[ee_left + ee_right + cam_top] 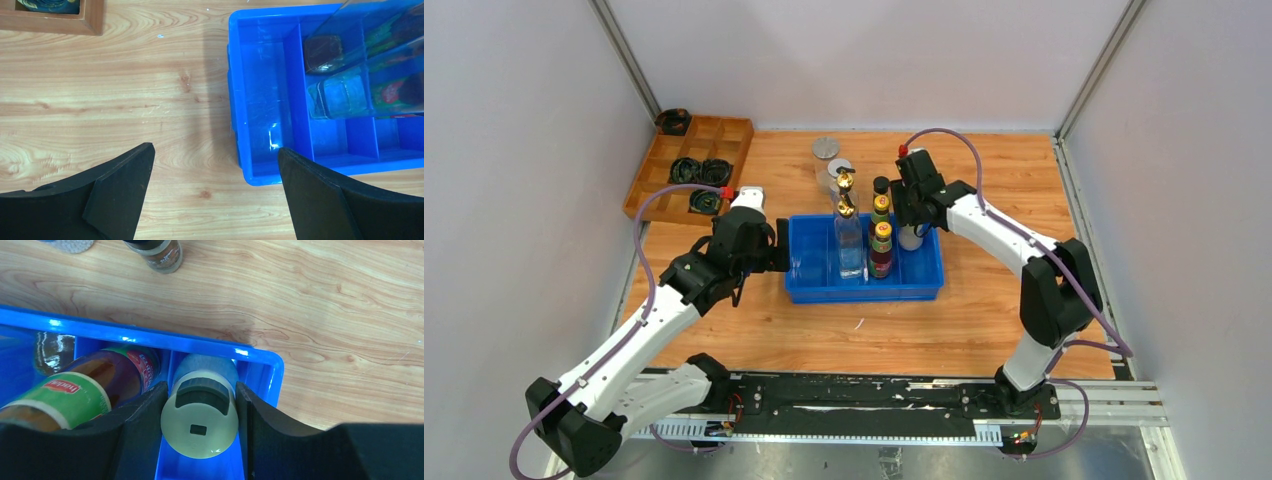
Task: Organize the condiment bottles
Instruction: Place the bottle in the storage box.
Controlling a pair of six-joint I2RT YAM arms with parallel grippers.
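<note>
The blue divided bin [864, 292] stands mid-table. In it stand two tall clear gold-spouted bottles [848, 240] and two dark yellow-capped sauce bottles [881, 250]. My right gripper [911, 212] is shut on a cream-lidded clear jar [200, 422] and holds it upright in the bin's right-end compartment [260, 375], beside the sauce bottles [75, 395]. Two silver-lidded jars [826, 149] and a small black-capped bottle [881, 185] stand behind the bin. My left gripper [779, 258] is open and empty, high over the table at the bin's left end [237, 100]; its gap [215, 150] straddles the bin's corner.
A wooden divided tray [689, 165] with black coiled rings sits at the back left; its corner shows in the left wrist view [50, 20]. White walls enclose the table on three sides. Bare wood lies in front of the bin.
</note>
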